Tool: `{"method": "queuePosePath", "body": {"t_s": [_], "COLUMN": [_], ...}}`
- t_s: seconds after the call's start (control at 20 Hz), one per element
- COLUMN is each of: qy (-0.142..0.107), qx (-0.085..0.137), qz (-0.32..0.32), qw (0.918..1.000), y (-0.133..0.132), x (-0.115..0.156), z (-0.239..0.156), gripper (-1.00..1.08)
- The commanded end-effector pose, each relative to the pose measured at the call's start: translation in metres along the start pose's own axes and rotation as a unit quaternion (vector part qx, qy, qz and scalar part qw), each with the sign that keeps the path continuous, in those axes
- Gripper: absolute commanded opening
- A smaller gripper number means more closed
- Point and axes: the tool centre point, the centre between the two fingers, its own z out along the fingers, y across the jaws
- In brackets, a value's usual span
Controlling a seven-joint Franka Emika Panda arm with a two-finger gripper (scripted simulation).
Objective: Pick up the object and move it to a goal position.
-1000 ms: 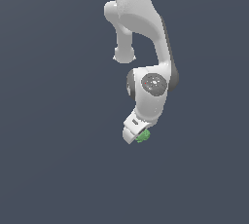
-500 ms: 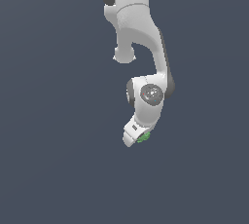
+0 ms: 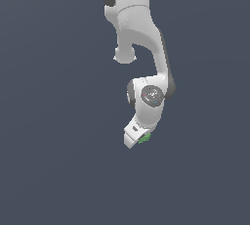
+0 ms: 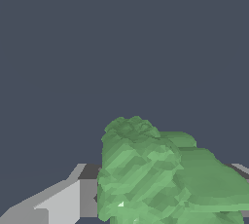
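Green and lumpy, the object [image 3: 144, 139] sits right at the tip of your gripper [image 3: 137, 136], tucked against the white hand at the low end of the arm [image 3: 139, 38] in the exterior view, with only a sliver of it showing past the white body. Your wrist view fills with the same bumpy blob [image 4: 155, 174], pressed close between the grey fingers [image 4: 58, 201], so you are holding it clamped over the plain dark blue-grey background [image 3: 49, 121].
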Motion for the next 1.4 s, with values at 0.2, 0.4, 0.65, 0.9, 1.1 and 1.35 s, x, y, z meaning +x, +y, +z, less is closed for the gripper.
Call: {"method": "queuePosePath", "body": {"t_s": [0.2,0.4,0.65,0.9,1.1,1.35], "qy": [0.0,0.0,0.0,0.0,0.0,0.001], "qx": [0.0,0.0,0.0,0.0,0.0,0.0], "qz": [0.0,0.0,0.0,0.0,0.0,0.0], "qw": [1.0,1.0,1.0,1.0,1.0,1.0], "y": [0.0,0.006,0.024,0.056,0.084,0.118], "x": [0.0,-0.005,-0.022,-0.05,-0.075,-0.105], "z": [0.0,-0.007,-0.03,-0.068,-0.102,-0.145], "gripper": [-1.0,-1.0,-1.0,-1.0,-1.0,-1.0]}}
